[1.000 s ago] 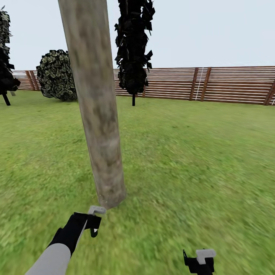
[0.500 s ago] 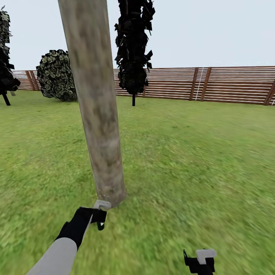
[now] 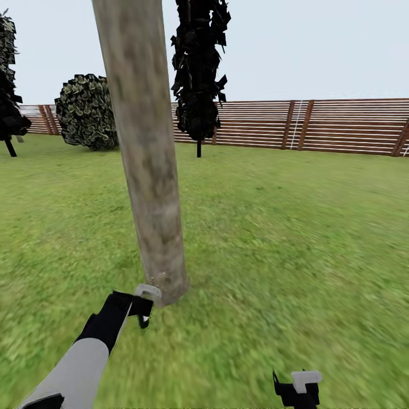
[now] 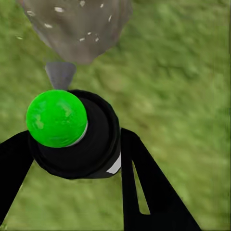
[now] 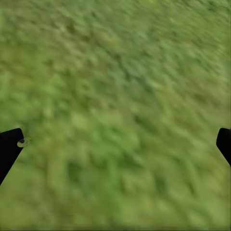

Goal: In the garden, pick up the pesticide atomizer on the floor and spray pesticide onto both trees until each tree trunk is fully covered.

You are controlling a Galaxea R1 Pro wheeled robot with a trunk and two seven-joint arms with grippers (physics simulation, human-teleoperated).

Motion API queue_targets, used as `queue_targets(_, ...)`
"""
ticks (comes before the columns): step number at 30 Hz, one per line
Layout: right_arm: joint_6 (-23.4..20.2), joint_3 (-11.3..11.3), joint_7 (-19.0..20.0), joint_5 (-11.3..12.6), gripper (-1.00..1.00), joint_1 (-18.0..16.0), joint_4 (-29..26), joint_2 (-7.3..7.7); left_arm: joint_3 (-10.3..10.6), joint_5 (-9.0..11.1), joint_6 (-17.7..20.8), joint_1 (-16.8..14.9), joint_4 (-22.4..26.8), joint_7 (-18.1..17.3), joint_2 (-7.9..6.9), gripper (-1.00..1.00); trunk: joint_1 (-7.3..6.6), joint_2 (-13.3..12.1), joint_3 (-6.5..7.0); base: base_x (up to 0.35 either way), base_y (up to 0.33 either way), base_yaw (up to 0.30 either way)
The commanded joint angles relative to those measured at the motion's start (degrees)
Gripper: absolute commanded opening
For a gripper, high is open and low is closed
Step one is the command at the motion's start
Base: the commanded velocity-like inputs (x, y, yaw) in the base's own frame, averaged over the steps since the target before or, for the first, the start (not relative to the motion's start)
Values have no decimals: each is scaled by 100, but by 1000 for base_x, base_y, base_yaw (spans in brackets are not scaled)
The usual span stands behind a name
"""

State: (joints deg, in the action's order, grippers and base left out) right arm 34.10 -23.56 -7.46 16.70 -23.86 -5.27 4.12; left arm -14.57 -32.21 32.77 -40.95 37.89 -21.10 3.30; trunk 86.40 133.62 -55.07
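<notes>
We count one tree trunk (image 3: 149, 165) close in front of us, a thick pale column with brown mottling rising out of the lawn (image 3: 284, 238); its crown is out of frame. Behind it stand one near-black cone-shaped conifer (image 3: 197, 68), part of another dark conifer (image 3: 8, 85) at the far left edge, and one rounded mottled bush (image 3: 85, 112), all before the brown slatted fence (image 3: 318, 126). Nothing lies between us and the trunk's base. Our left gripper (image 4: 72, 144) has its jaws closed around the pesticide atomizer (image 4: 77, 137), a black body with one bright green knob (image 4: 56, 118) on top and a grey nozzle (image 4: 60, 74) aimed at the trunk's foot, which carries pale specks. In the head view the left gripper sits just beside the trunk base. Our right gripper (image 5: 115, 144) hangs low over bare grass, jaws spread wide and holding nothing.
</notes>
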Motion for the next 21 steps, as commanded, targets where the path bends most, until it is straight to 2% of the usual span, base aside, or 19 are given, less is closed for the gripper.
queue_targets(1, 0, 0, 1, 0, 100, 1, 0, -1, -1, -14, 5, -31, 64, -75, -38, -100, 0, 0, -1, -16, 3, 0)
queue_targets(4, 0, 0, 3, 0, 100, 3, 0, 1, -32, 5, 20, -98, 261, -432, -477, -100, 0, 0, -1, -5, 1, 0)
queue_targets(5, 0, 0, 3, 0, 100, 1, 0, 1, -28, 5, 45, -106, 290, -497, -514, -100, 0, 0, -1, -1, 0, 0)
queue_targets(8, 0, 0, 7, 0, 100, 2, 0, -1, 19, 3, 298, -130, 394, -639, -469, -100, 0, 0, -1, 0, 0, 0)
queue_targets(9, 0, -3, 7, -5, 100, 0, 0, -4, 127, 4, 397, -145, 430, -742, -321, -100, 0, 0, -1, 0, 0, 0)
queue_targets(10, 0, -6, 8, -7, 100, 2, 0, -6, 185, 0, 428, -174, 438, -828, -236, -100, 0, 0, -1, 0, 0, 0)
queue_targets(12, 0, -8, 8, -8, 100, -2, 0, -7, 238, -8, 483, -262, 444, -971, -185, -100, 0, 0, -1, 0, 0, 0)
queue_targets(13, 0, -8, 8, -8, 100, -1, 0, -7, 246, -13, 537, -290, 445, -1030, -193, -100, 0, 0, -1, 0, 0, 0)
queue_targets(15, 0, -8, 8, -8, 100, 1, 0, -8, 258, -37, 737, -505, 442, -1257, -359, -100, 0, 0, -1, 0, 0, 0)
queue_targets(18, 0, -9, 8, -9, 100, 3, 0, -8, 264, -39, 784, -636, 441, -1350, -584, -100, 0, 0, -1, 0, 0, 0)
queue_targets(19, 0, -9, 8, -9, 100, 2, 0, -8, 286, -39, 794, -664, 445, -1369, -629, -100, 0, 0, -1, 0, 0, 0)
queue_targets(21, 0, -9, 8, -9, 100, 3, 0, -8, 394, -29, 801, -657, 443, -1381, -618, -100, 0, 0, -1, 0, 0, 0)
